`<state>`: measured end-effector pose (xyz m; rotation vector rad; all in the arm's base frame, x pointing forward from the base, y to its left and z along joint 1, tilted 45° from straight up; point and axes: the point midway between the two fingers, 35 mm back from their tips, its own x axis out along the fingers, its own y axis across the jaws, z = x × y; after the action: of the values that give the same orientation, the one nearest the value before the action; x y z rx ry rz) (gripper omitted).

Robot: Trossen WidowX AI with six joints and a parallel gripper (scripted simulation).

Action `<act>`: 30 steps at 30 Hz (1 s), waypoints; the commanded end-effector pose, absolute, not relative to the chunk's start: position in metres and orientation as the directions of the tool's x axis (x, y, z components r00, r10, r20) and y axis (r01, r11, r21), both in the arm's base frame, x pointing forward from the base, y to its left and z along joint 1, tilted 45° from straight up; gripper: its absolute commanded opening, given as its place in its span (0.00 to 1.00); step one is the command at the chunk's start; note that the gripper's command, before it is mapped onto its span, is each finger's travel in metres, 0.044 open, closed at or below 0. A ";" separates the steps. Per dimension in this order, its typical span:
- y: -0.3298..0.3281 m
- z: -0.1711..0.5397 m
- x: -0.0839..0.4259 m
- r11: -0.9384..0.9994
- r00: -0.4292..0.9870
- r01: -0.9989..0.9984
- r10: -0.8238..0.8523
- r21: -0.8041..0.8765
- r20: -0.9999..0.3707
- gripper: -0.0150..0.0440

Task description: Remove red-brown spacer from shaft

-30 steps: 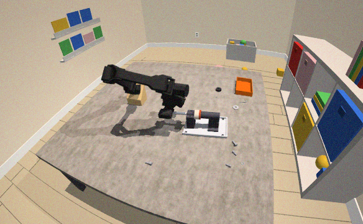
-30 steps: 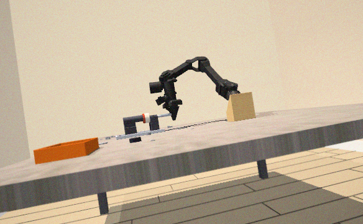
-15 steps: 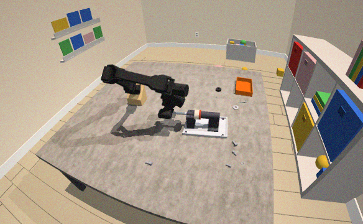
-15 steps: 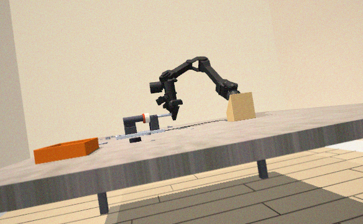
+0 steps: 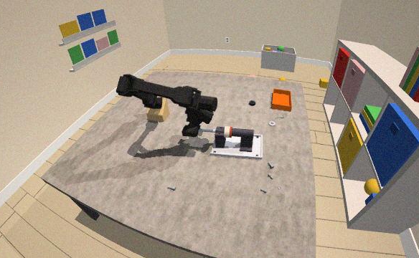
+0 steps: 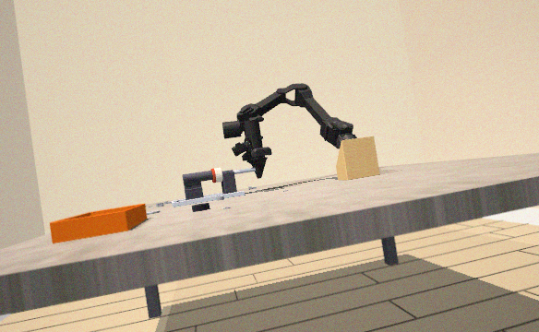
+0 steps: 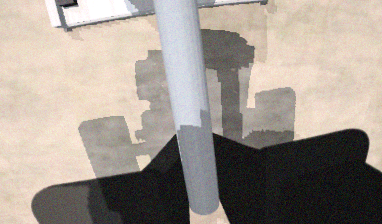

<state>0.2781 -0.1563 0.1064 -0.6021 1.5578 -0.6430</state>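
The pale grey shaft [image 5: 208, 130] [image 6: 245, 171] [image 7: 184, 65] runs level through the small dark post [image 5: 219, 140] [image 6: 229, 183] toward the big dark housing block [image 5: 246, 141] [image 6: 195, 186]. The red-brown spacer [image 5: 230, 132] [image 6: 213, 175] is up at shaft height against the housing. A cream spacer part [image 5: 227, 131] [image 6: 219, 174] sits beside it, toward the post; whether it is one ring or more cannot be told. My gripper [image 5: 195, 131] [image 6: 259, 172] [image 7: 190, 138] is shut on the shaft's outer end, outside the post. The shaft's far end is hidden.
The white base plate [image 5: 231, 155] [image 7: 97, 12] carries the post and housing. An orange tray [image 5: 281, 107] [image 6: 91, 229], a black ring [image 5: 252, 102] and a pale washer [image 5: 272, 123] lie beyond. Bolts [image 5: 270, 165] [image 5: 171, 188] lie nearer. A wooden block [image 5: 156, 115] [image 6: 359, 159] stands by the arm's base.
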 end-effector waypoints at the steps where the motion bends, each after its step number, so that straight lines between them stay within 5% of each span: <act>1: -0.156 0.107 0.277 0.705 -0.080 -0.007 -0.708 -0.709 -0.702 0.25; 30: -0.156 0.107 0.275 0.705 -0.080 -0.006 -0.707 -0.709 -0.703 0.25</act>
<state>0.2751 -0.1562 0.1066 -0.6021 1.5582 -0.6430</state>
